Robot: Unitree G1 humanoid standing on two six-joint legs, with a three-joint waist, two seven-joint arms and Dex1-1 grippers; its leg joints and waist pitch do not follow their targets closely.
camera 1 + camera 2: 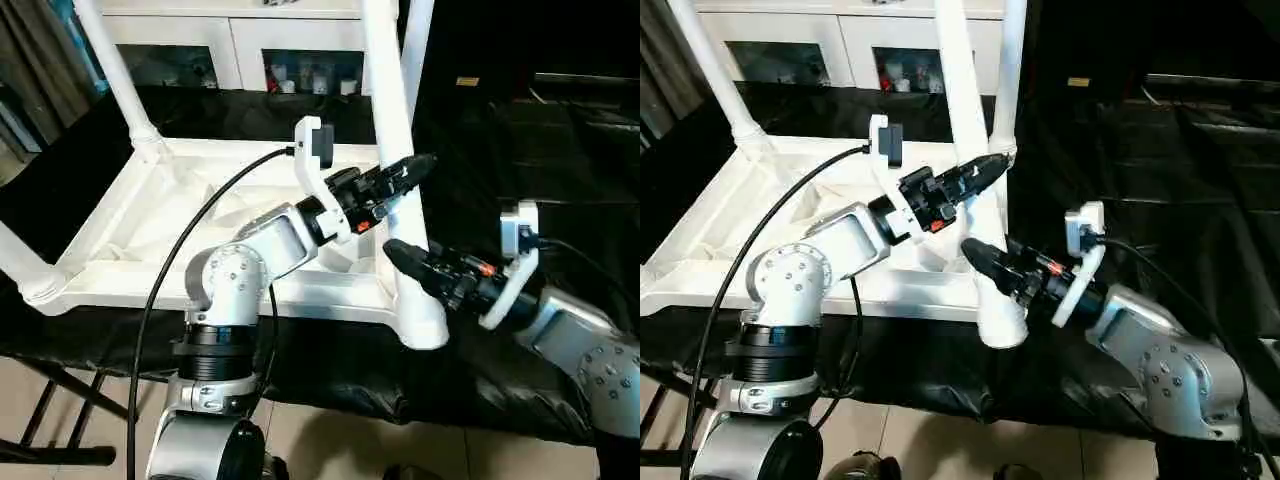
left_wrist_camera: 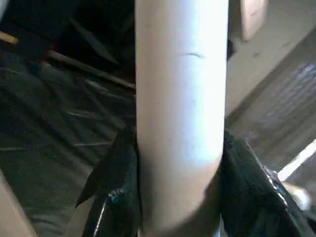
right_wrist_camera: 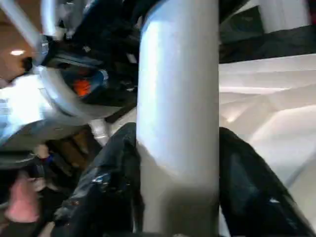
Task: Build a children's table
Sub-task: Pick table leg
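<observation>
The children's table [image 1: 200,230] lies upside down on a black-draped counter [image 1: 500,380], ribbed underside up, with three legs rising from the corner sockets. At the near right corner, the right gripper [image 1: 400,255] comes in from the right and closes around a loose leg [image 1: 395,110] low down, not yet seated in its socket [image 1: 420,320]. The right wrist view shows what the head views cannot: the black fingers [image 3: 113,182] press on both sides of the white tube, with the other arm's silver wrist just beyond.

Slightly higher on the same leg, the left gripper [image 1: 405,175] reaches from the left. The left wrist view has its fingers [image 2: 118,187] hugging the tube on both sides, so both grippers hold this leg, one above the other.

Farther back, the far left leg [image 1: 115,70] stands tilted in its socket, and another leg [image 1: 1010,70] rises behind the held one. Beyond them stands a white cabinet [image 1: 230,45] with glass doors.
</observation>
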